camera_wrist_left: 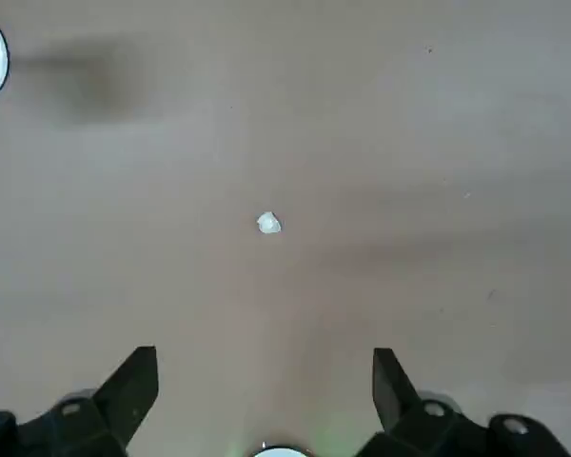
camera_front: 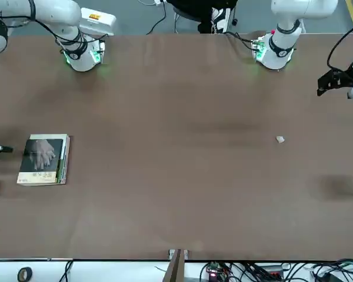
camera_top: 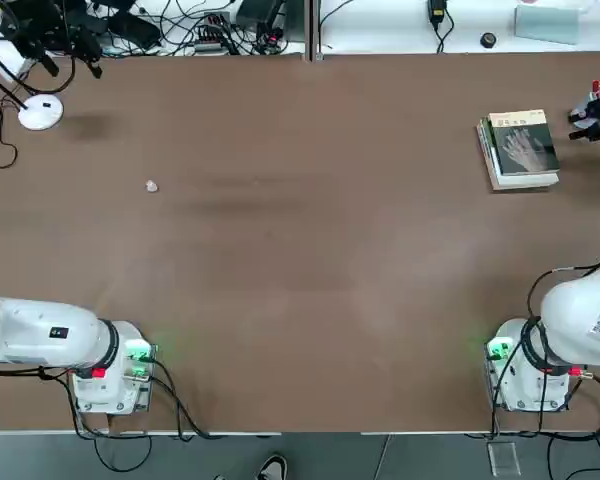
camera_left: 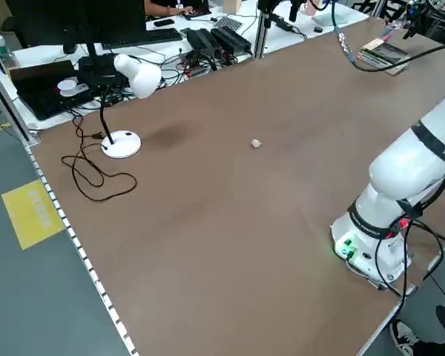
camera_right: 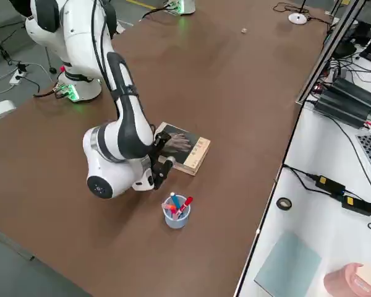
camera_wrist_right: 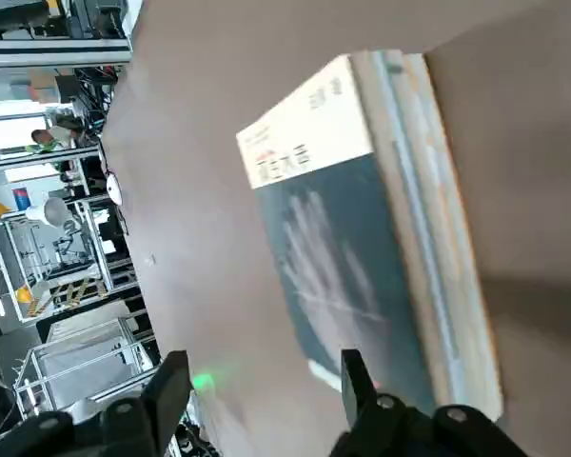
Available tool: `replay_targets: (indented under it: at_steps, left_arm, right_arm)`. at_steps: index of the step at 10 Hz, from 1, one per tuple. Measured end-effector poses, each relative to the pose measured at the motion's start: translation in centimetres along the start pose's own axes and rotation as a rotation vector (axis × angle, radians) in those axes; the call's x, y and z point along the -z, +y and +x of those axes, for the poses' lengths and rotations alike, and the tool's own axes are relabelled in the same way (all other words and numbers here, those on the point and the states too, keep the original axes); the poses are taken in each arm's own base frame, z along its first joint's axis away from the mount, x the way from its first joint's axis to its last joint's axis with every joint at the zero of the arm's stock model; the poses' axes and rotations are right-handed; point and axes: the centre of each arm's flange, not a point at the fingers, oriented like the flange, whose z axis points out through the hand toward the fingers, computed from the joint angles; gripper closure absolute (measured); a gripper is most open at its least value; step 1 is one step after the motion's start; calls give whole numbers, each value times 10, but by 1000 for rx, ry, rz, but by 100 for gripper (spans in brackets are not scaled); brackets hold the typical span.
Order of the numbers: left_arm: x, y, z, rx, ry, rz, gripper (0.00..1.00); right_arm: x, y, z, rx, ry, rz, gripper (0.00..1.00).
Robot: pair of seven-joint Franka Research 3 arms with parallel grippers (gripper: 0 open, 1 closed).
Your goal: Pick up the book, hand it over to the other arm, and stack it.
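Overhead, front, two raised side views, two close wrist views; shared brown table (camera_top: 300,250).

Book (camera_wrist_right: 362,276) near gripper (camera_wrist_right: 262,381), prob. apart

Bright even overhead light, soft smudged shadows on the brown table (camera_top: 280,250), green base-light glow, right wrist view tilted and slightly soft beyond its fingers.

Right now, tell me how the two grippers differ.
The right gripper is tilted low beside the book near the pen cup; the left gripper hangs over bare table above a small white scrap. The left gripper's fingers stand wider apart than the right's. Both are open and hold nothing.
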Motion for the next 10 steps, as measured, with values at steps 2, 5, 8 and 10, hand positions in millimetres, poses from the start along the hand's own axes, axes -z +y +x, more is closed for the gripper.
replay_targets:
  at_steps: [2,5,8,10]
  left_arm:
    - [10,1,1,-1,22,0,0]
    - [26,-1,1,1,49,0,0]
    - [35,-4,3,7,59,0,0]
    - [35,-5,4,9,60,-1,0]
  right_arm:
    - [4,-33,3,-17,-24,-48,27]
    - [-10,-103,21,-4,-31,-226,26]
    - [-40,-180,39,10,-28,-449,25]
    - [-57,-219,45,16,-18,-588,25]
